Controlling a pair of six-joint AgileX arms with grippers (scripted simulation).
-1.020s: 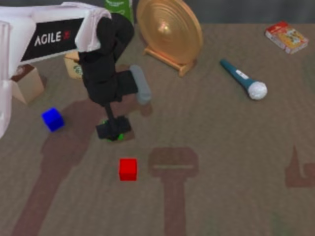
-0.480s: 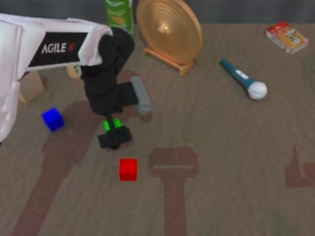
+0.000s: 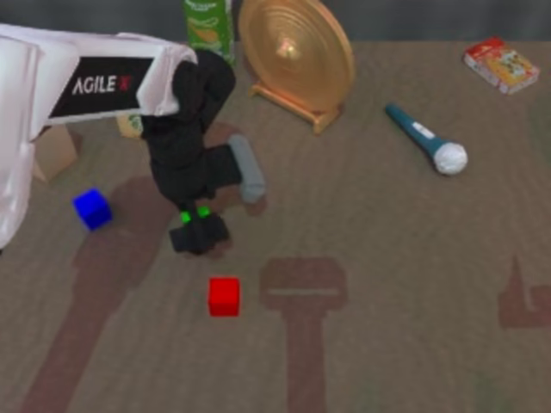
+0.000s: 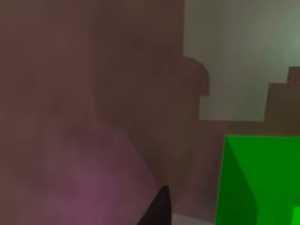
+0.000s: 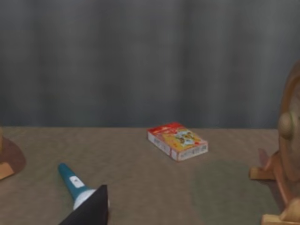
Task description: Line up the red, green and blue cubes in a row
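Fingers of the left gripper [image 3: 198, 229] clamp the green cube [image 4: 258, 180], arm reaching down above the red cube [image 3: 224, 296].

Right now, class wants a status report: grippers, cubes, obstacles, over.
Left gripper shut on green cube, above the table. Red cube just below it in the top view, blue cube off left. Right arm not seen from above.

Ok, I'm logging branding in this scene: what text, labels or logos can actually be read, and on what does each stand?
"AGILE", then a red mark: on the black panel of the left arm.
Red printed packet: colourful print, too blurred to read.
Green carton: markings, unreadable.
Microphone: small white label, unreadable.
Tan box: round logo, mostly hidden.
Cubes: no text.
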